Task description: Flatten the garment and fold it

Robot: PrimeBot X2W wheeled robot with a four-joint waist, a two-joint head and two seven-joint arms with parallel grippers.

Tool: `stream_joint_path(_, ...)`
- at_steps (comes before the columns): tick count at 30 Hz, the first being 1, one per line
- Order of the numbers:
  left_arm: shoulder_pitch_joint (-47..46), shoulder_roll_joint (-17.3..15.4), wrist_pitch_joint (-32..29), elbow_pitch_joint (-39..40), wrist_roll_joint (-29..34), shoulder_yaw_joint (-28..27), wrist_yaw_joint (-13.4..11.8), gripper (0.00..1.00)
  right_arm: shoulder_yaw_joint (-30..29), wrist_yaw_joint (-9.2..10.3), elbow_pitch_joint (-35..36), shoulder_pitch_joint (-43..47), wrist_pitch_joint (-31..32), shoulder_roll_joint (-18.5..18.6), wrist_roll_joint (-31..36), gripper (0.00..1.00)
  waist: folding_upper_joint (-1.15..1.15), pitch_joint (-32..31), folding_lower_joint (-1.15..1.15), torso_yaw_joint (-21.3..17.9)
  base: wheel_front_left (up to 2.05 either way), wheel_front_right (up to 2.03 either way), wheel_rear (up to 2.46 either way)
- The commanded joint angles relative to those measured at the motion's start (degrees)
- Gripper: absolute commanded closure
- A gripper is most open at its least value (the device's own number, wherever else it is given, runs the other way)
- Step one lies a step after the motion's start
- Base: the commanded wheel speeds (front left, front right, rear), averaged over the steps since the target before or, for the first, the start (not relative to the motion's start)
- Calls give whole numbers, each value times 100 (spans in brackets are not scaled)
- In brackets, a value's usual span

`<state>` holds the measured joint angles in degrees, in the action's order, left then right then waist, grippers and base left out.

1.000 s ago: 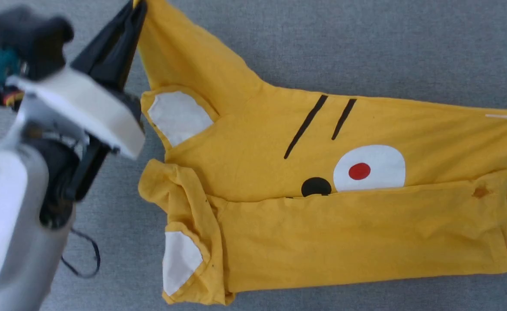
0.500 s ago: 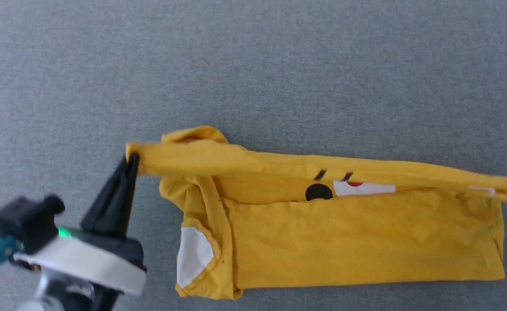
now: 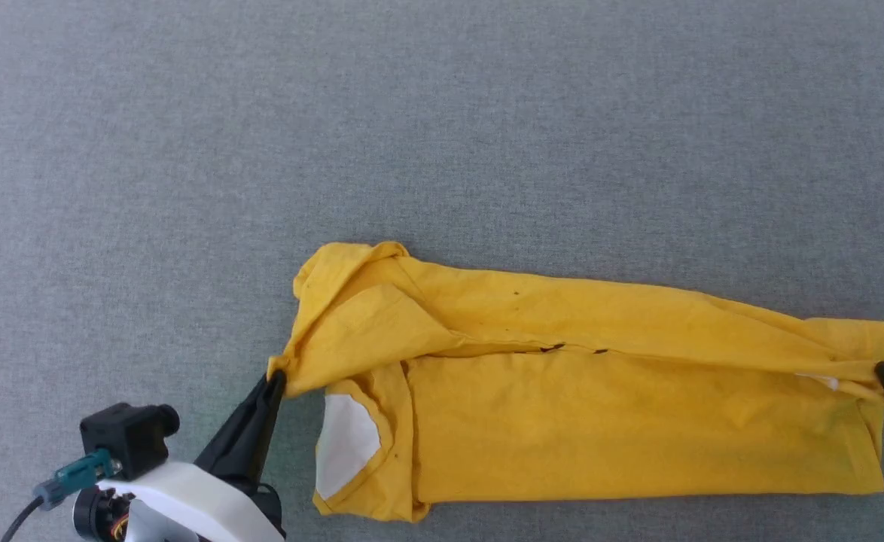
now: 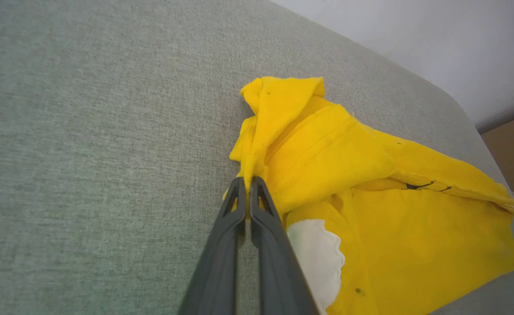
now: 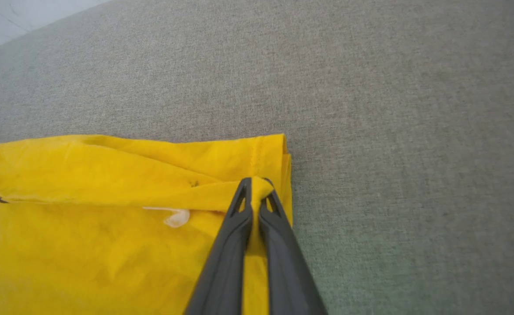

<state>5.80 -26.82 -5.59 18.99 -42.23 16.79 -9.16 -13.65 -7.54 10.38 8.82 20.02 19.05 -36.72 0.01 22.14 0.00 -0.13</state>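
Looking down from the head view, the garment (image 3: pixel 600 421) lay low and right of centre on the grey padded surface (image 3: pixel 442 135), a long yellow band with its far flap brought over toward the near one, the two edges meeting along its middle. The left gripper (image 3: pixel 275 376) was closed on the flap's left corner and the right gripper (image 3: pixel 882 370) on its right corner. Holding both ends at once evidently served to draw the edge taut so that it would land straight. A white ear patch (image 3: pixel 345 444) showed at the near left. In the left wrist view, the left gripper (image 4: pixel 247 181) had its fingers pinched together on a bunched yellow corner, which would account for the puckered cloth rising beyond the tips. In the right wrist view, the right gripper (image 5: pixel 255 183) clamped a small tuck of hem at the garment's right edge, with a white label (image 5: pixel 174 216) near it. Judged: the lengthwise fold was nearly laid, with release and smoothing not yet done.
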Motion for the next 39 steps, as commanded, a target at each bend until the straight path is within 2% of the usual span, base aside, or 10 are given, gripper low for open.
stream_joint_path(1,-18,-25,-32,-65,32,11,-29,100,28,5,-43,4,-44,6,38,100,-1,-28,0,-22,0,0,0)
stream_joint_path(7,-77,59,56,-296,72,32,-77,100,157,5,-292,-48,-133,31,152,100,-1,-102,0,-74,0,0,0)
stream_joint_path(8,-93,93,89,-320,58,35,-69,80,181,5,-325,-68,-152,24,157,81,-1,-122,0,-82,0,0,0)
stream_joint_path(9,-114,108,117,-340,71,49,-56,36,206,5,-351,-87,-177,17,162,19,-1,-144,0,-90,0,0,0)
stream_joint_path(10,-136,142,166,-352,70,50,-48,0,228,5,-377,-104,-197,5,156,0,-1,-171,0,-97,0,0,0)
stream_joint_path(15,-123,266,319,-308,-17,30,-21,0,229,5,-361,-104,-219,25,72,0,-1,-299,0,-119,0,0,0)
stream_joint_path(20,-89,392,944,82,209,-301,-253,0,-80,5,-66,-54,-214,0,-126,0,-1,-373,0,-130,0,0,0)
stream_joint_path(25,-167,478,1842,352,1197,-686,-845,0,-357,5,-34,-56,-32,-101,105,0,-1,-348,0,-110,0,0,0)
stream_joint_path(29,-267,512,2013,333,2091,-551,-1062,0,-205,5,-249,-54,377,-268,256,0,-1,-295,0,-39,0,0,0)
stream_joint_path(39,-422,888,2055,96,2499,-261,-1013,0,-10,5,-757,-290,694,-401,351,0,-1,-153,0,167,0,0,0)
